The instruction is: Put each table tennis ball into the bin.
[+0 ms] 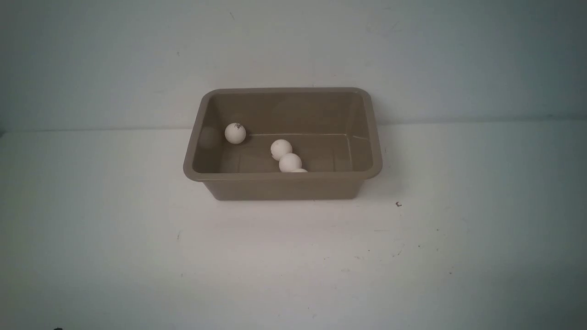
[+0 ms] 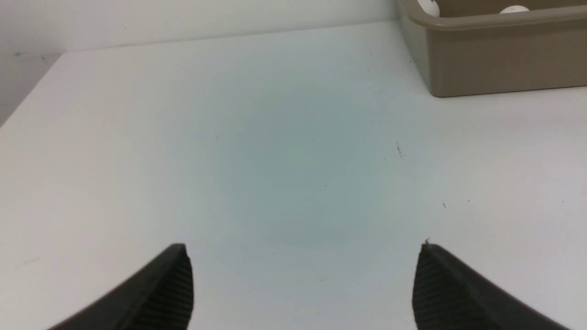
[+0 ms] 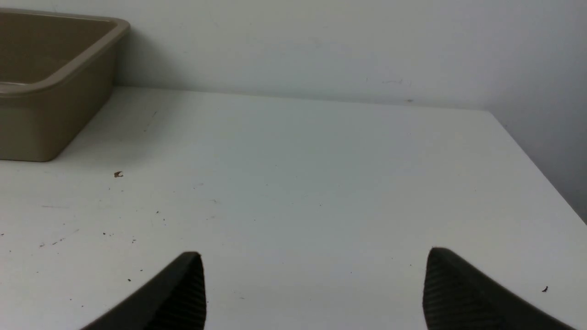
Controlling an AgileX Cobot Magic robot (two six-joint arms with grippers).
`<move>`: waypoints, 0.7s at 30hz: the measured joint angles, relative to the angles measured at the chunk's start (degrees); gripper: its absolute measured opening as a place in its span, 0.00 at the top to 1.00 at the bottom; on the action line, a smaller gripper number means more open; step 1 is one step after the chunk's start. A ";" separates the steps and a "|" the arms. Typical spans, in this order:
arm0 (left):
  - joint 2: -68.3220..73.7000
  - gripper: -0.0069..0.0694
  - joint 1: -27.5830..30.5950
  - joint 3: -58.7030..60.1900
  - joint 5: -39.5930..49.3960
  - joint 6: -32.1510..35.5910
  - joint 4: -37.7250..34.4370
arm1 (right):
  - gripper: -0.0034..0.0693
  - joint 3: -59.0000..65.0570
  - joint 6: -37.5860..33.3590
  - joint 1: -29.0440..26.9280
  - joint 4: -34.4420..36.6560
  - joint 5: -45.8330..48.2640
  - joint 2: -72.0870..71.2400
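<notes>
The left hand (image 2: pixel 302 284) stands spread wide with nothing between its two dark ribbed fingers (image 2: pixel 169 293), low over bare tabletop (image 2: pixel 275 160); the right hand (image 3: pixel 314 288) is spread just as wide and likewise empty, its fingers (image 3: pixel 458 293) above a lightly speckled stretch of the same white surface. Neither hand nor arm appears in the front view, so both sit back from the bin (image 1: pixel 282 185). In that view the bin sits at about 12 o'clock from the tabletop's centre, its far rim close to the back wall (image 1: pixel 293 46), with open room at 3, 6 and 9 o'clock. Inside it lie the table tennis balls: one ball with a dark mark (image 1: pixel 235 133) near the left wall, apart from the others, and two plain balls (image 1: pixel 281 149) touching each other near the middle, with the top of a fourth ball (image 1: pixel 299 170) peeking above the near rim. The left wrist view shows only a corner of the bin with two ball tops above its rim, and the tabletop's left edge meeting the wall. The right wrist view shows the bin's other end, no balls, a small brown speck (image 3: pixel 118 174) near it, and the tabletop's right edge.
</notes>
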 joint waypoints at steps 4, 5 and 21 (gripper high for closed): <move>0.00 0.14 0.00 0.00 0.00 0.00 0.00 | 0.16 0.00 0.00 0.00 0.00 0.00 0.00; 0.00 0.14 0.00 0.00 0.00 0.00 0.00 | 0.16 0.00 0.00 0.00 0.00 0.00 0.00; 0.00 0.14 0.00 0.00 0.00 0.00 0.00 | 0.16 0.00 1.31 0.00 0.00 0.00 0.00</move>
